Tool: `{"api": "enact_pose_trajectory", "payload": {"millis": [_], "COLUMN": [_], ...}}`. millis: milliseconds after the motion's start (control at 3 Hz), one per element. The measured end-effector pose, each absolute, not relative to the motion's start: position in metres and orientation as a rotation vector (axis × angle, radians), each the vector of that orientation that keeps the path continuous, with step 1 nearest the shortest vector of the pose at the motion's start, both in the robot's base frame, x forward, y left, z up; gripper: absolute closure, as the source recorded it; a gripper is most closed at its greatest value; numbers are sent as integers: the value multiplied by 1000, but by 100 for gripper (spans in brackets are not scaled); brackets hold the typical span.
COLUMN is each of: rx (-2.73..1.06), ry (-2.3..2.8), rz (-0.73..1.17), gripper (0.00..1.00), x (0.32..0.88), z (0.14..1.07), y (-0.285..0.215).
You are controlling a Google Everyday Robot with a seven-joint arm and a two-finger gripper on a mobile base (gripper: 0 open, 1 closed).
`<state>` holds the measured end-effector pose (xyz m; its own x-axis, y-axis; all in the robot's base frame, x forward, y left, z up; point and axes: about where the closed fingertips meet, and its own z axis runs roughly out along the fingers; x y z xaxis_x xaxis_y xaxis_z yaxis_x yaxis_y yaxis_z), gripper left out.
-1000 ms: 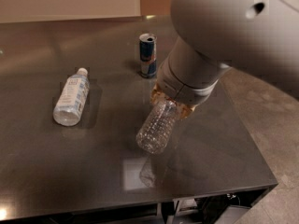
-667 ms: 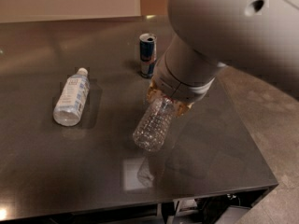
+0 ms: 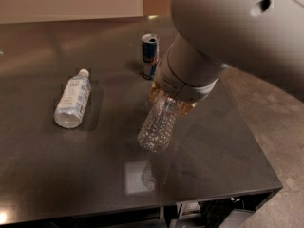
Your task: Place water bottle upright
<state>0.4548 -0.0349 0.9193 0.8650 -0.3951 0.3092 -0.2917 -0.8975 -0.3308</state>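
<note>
A dark, glossy table fills most of the view, with a pale wall behind it and a reflected patch of light near its front edge. On the left side a small bottle with a wide white label lies on its side, its cap pointing toward the back of the table. Further right, near the back, a blue-and-silver can stands upright.

Just in front of the can, the gripper is clamped around the top end of the water bottle. The clear ribbed bottle hangs tilted above the tabletop, with its base pointing down and toward the front left. Its cap end is hidden between the amber-tinted fingers. The thick grey arm reaches in from the upper right, its wrist angled downward and leftward over the middle of the table. At the far right, past the table's edge, lies a mottled floor.
</note>
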Motion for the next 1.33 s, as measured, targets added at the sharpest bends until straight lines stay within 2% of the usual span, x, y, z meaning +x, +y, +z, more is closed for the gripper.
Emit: {"api": "enact_pose_trajectory", "payload": {"millis": [667, 1333], "rx": [-2789, -2600], "ry": [-12, -348], "rz": [-701, -812], "gripper": [100, 100], "x": [468, 468], "z": [918, 926], "y": [-8, 25]}}
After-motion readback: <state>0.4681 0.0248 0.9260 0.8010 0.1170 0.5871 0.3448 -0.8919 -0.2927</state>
